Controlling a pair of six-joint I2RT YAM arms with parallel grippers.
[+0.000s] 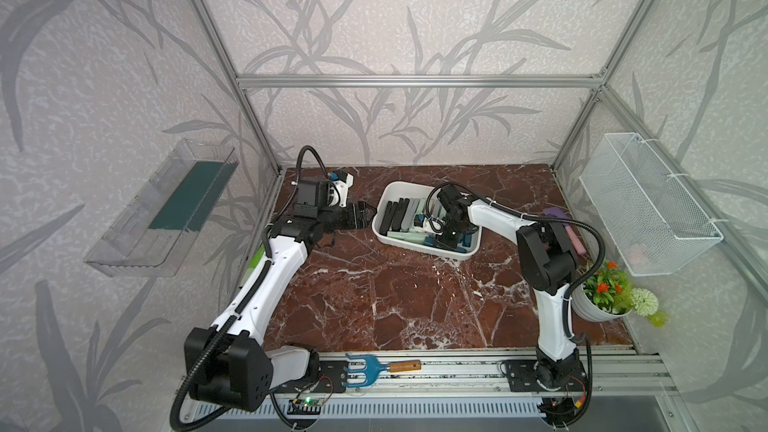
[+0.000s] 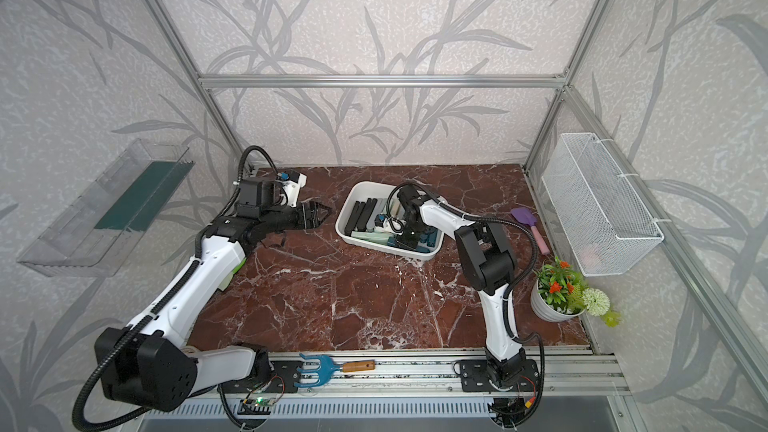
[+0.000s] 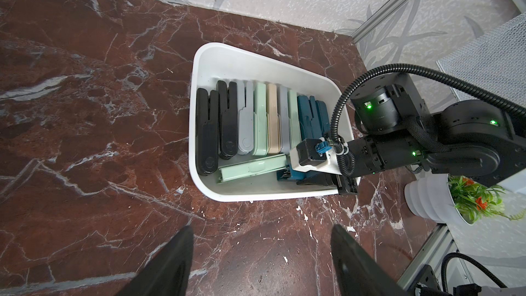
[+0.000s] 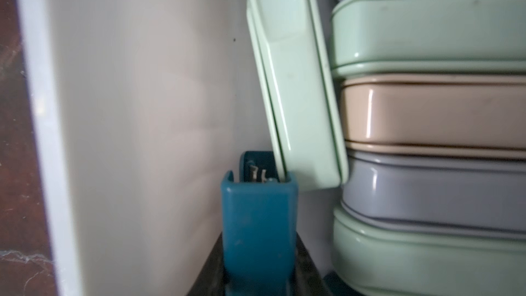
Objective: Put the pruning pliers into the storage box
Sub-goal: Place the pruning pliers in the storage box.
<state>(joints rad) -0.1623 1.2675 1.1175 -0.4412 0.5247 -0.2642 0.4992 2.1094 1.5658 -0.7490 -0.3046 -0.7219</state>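
Left gripper (image 3: 262, 230): jaws wide apart, empty.
Right gripper (image 4: 257, 242): clamping a dark teal folded pruning plier (image 4: 257, 209) inside the white shallow plastic storage box (image 3: 250, 58), towards the red marble worktop (image 3: 85, 115)'s back edge.

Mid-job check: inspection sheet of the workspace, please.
Surface: marble tabletop; pale crumbs scattered on its middle.
Job's things: pruning pliers packed in storage box; one mint pair lies crosswise.
Clutter: hand rake on front rail; spatula and potted plant at the table's right.
Grippers: left gripper open, empty, beside the box; right gripper shut on teal pliers inside it.
Cables: black hoses loop free, no snag seen.
Surroundings: wire basket, clear bin on walls.
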